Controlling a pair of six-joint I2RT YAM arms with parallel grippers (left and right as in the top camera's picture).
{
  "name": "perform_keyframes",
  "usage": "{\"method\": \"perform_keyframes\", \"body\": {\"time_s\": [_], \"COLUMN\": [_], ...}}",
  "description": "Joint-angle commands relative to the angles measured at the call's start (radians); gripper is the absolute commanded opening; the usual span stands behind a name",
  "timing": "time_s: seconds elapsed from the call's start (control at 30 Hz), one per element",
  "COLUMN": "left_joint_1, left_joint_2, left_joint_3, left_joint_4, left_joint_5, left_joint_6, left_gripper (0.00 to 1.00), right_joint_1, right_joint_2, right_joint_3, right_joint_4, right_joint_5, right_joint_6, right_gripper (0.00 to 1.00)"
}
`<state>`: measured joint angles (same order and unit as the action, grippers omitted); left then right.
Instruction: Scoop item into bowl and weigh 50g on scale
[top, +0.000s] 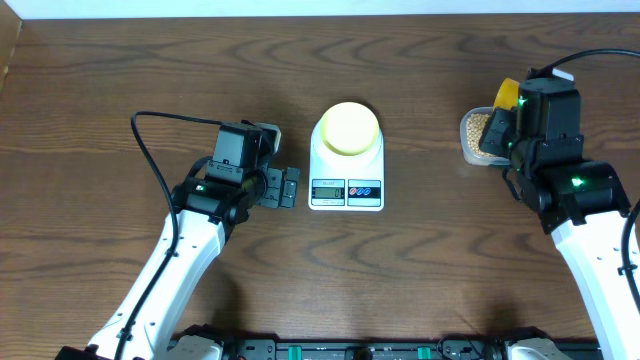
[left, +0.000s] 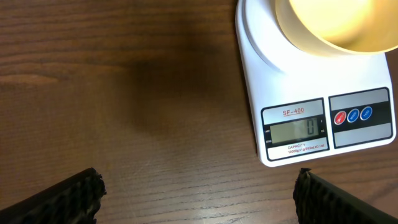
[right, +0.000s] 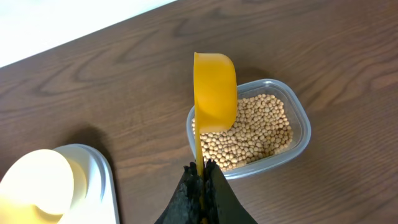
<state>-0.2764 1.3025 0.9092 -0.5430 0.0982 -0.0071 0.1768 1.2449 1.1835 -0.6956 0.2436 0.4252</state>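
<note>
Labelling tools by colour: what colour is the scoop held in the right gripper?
Bright yellow-orange; the scoop shows best in the right wrist view.

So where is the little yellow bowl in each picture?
Overhead: the bowl sits top centre, on the scale.
Left wrist: the bowl is in the top right corner, cut off by the edges.
Right wrist: the bowl is in the bottom left corner, left of the scoop held by the right gripper.
Shared landmark: the white scale under it shows in all three.
</note>
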Motion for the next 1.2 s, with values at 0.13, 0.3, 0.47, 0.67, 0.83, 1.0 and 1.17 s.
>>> {"method": "perform_keyframes", "body": {"time_s": [0.13,0.3,0.47,0.67,0.83,1.0,1.17], "left_joint_1": [0.005,0.005,0.005,0.005,0.005,0.005,0.005], "left_joint_2": [-0.001,-0.001,-0.001,-0.001,-0.001,-0.001,-0.001], "left_joint_3": [-0.006,-0.006,-0.006,-0.006,-0.006,-0.006,-0.006], "left_joint_4": [-0.002,-0.002,-0.002,-0.002,-0.002,-0.002,-0.002], "left_joint_5": [-0.005,-0.005,-0.005,-0.005,-0.005,-0.005,-0.005], "left_joint_6": [-0.006,-0.006,-0.006,-0.006,-0.006,-0.006,-0.006], "left_gripper": [0.99,0.99,1.00,1.00,1.00,1.00,1.00], "right_joint_1": [-0.008,-0.026,-0.052,-0.053,-0.059,-0.066,-0.067], "right_joint_2": [-0.001,-0.002,-0.001,-0.002,-0.002,-0.002,-0.002], "right_joint_3": [0.011,0.011,0.011,0.011,0.011,0.011,0.011], "right_joint_4": [0.016,0.043,0.048,0.042,0.060,0.068,0.082], "right_joint_5": [0.022,0.025,0.035,0.034,0.035,0.035,0.035], "right_joint_6": [0.030,0.030,0.031,0.031,0.031,0.031,0.031], "right_gripper": [0.01,0.01,0.01,0.01,0.01,0.01,0.01]}}
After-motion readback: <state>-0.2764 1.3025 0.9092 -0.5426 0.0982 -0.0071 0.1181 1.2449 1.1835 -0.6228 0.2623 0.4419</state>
